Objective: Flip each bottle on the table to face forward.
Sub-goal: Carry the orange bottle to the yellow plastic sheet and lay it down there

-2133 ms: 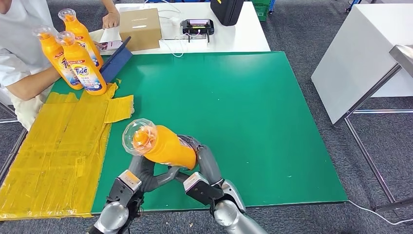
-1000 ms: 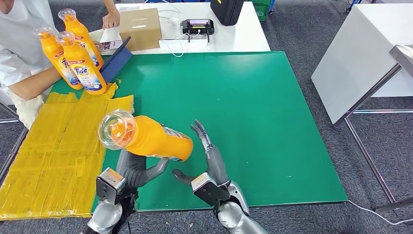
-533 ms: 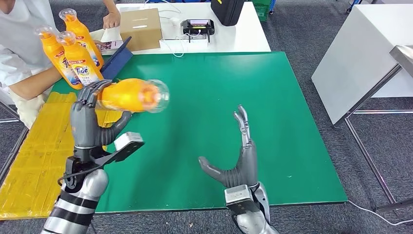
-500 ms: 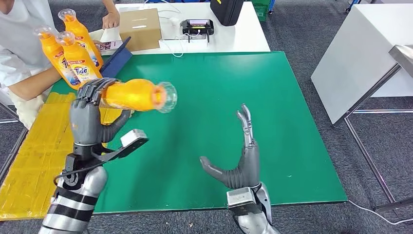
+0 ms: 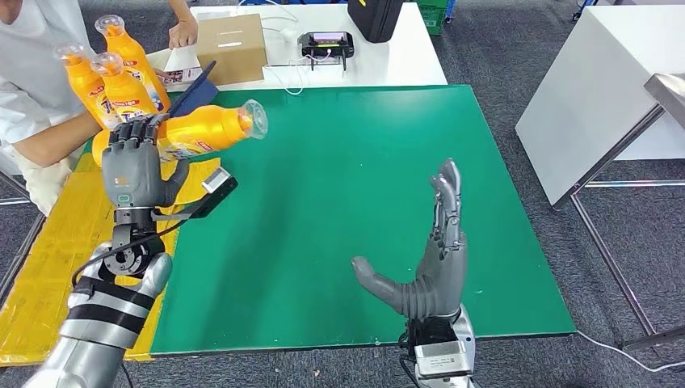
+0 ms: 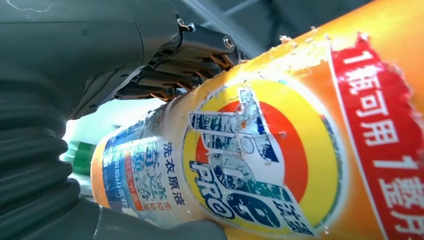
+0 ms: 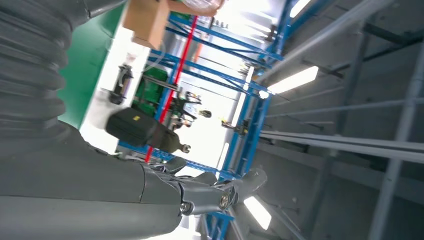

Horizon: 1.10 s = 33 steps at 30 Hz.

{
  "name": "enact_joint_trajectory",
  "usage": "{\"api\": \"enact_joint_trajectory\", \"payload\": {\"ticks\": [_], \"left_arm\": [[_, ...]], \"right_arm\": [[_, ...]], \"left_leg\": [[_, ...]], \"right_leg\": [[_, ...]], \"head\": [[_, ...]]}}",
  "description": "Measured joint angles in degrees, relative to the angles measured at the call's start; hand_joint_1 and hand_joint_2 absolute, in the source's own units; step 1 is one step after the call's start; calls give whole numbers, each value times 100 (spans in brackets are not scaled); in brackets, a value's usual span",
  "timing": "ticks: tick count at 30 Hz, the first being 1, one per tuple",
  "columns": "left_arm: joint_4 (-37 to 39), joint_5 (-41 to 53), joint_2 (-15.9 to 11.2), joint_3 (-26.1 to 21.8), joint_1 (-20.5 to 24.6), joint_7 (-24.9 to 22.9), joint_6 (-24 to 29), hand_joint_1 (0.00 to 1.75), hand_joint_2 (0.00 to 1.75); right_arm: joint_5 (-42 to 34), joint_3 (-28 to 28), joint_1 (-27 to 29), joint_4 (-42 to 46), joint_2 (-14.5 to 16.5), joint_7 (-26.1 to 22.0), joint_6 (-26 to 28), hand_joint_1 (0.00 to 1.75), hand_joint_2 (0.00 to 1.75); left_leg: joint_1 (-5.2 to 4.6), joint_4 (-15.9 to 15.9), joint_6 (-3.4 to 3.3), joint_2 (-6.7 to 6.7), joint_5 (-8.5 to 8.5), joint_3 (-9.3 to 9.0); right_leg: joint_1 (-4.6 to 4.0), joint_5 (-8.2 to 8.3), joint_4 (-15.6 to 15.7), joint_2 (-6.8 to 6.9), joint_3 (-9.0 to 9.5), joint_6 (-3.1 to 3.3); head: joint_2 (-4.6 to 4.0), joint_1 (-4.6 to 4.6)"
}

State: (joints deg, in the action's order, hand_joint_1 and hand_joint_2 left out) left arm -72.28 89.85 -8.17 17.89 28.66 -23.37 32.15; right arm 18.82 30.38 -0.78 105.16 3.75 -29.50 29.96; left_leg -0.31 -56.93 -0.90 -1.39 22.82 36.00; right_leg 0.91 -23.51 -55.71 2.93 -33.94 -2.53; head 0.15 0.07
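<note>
L hand [image 5: 133, 170] has fingers clamped on orange bottle [image 5: 198, 133] held sideways over desk [image 5: 363, 162] at 10 o'clock, R hand [image 5: 432, 271] fingers apart; next: stand it upright w/ label forward beside standing bottles [image 5: 109, 77].

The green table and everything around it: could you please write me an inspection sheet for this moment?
Surface: green table, with yellow taped sheeting along its left edge.
Job's things: one orange bottle held lying sideways in the air, cap toward the table's middle; its Tide label shows in the left wrist view. Three standing bottles at the far left corner.
Clutter: cardboard box and black device on the white table behind.
Hands: left hand grips the held bottle; right hand raised, holding nothing, fingers straight.
Cables: white cable on the white table.
Surroundings: a seated person at the far left; grey floor.
</note>
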Motion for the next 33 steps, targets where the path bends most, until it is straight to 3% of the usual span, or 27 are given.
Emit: {"api": "enact_joint_trajectory", "payload": {"ticks": [3, 6, 9, 14, 17, 33], "left_arm": [[663, 3, -376, 678, 418, -563, -270, 175, 175], [1483, 5, -540, 1184, 724, -591, -701, 175, 175], [2284, 5, -541, 1399, 928, -505, -1137, 175, 175], [3343, 5, -452, 1453, 1116, -337, -1945, 175, 175], [3683, 5, -391, 1413, 1205, -269, -2165, 175, 175], [4284, 5, -311, 1239, 1347, -268, -2343, 175, 175]], "right_arm": [[-61, -16, -5, 205, -36, 54, -90, 0, 175], [-84, -47, -34, 321, -49, 82, -163, 0, 175], [-54, -70, -79, 367, -48, 129, -214, 0, 175], [52, -76, -147, 372, -38, 210, -278, 0, 175], [84, -76, -182, 369, -34, 236, -292, 0, 175], [85, -78, -268, 245, -16, 305, -358, 0, 175]], "left_leg": [[2, 0, 3, 1, -4, 0], [1, 0, 4, 0, -5, 0], [-2, 0, 4, -3, -5, 0], [-2, -1, 4, -1, -5, 1], [-1, 0, 4, 1, -5, 3], [-1, 0, 4, 2, -5, 2]], "right_leg": [[-2, 0, -2, 2, 4, 0], [0, 2, -3, 0, 5, 0], [3, 3, -3, -2, 3, -1], [3, 2, -3, 0, 3, -2], [2, 1, -3, 1, 3, -1], [1, 1, -3, 1, 8, -1]], "head": [[0, 1], [0, 2], [0, 2], [0, 2], [0, 3], [0, 2]]}}
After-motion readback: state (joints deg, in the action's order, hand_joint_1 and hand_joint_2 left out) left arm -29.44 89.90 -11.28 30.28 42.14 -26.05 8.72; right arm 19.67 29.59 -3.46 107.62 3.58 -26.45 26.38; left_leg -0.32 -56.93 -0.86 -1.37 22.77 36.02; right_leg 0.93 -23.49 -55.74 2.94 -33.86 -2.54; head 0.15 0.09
